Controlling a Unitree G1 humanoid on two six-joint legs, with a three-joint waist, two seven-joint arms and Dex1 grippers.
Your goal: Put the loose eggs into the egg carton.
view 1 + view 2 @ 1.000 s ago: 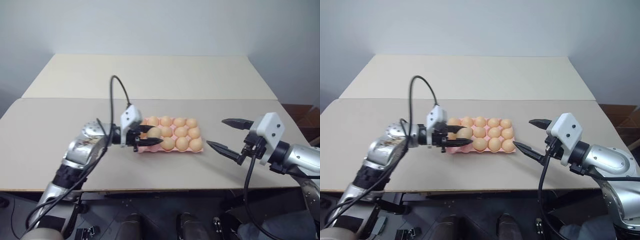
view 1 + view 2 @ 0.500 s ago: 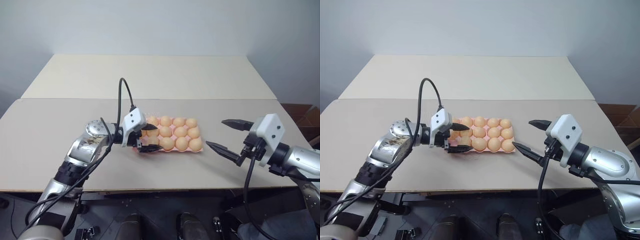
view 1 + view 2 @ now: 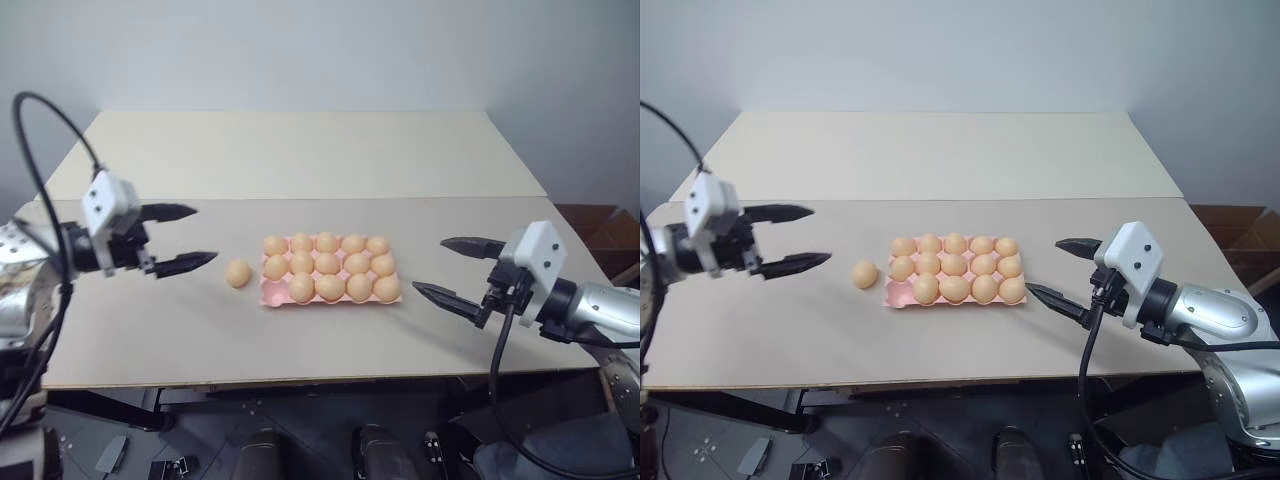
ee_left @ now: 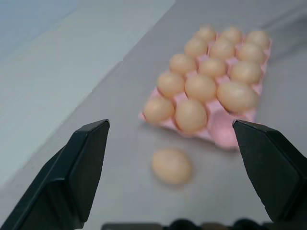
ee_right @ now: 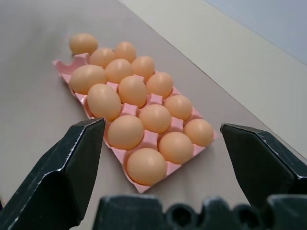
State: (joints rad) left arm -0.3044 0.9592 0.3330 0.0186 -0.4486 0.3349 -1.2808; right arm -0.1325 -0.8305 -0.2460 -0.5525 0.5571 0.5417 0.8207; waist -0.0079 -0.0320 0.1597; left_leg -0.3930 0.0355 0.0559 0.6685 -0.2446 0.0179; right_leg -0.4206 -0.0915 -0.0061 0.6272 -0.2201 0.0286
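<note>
The pink egg carton (image 3: pixel 271 293) lies mid-table, and eggs fill every cup except the near left corner one (image 4: pixel 222 134). One loose egg (image 3: pixel 238 273) rests on the table just left of that corner, apart from the carton. My left gripper (image 3: pixel 200 235) hovers open and empty well to the left of the egg, pointing toward it. To the right of the carton my right gripper (image 3: pixel 430 265) is open too, holding nothing, its fingers aimed at the carton's right end. The loose egg (image 5: pixel 83 43) lies beyond the carton's far end in the right wrist view.
A second beige table (image 3: pixel 300 150) adjoins the back of the grey one (image 3: pixel 150 330), with a seam between them. A pale wall stands behind. A black cable (image 3: pixel 40 110) loops above my left arm. The table's front edge runs well below both grippers in my view.
My left gripper, shut on an egg at the carton's left end a second ago, has opened and swung far left and up. An egg now lies on the table beside the carton. The right gripper stayed put.
</note>
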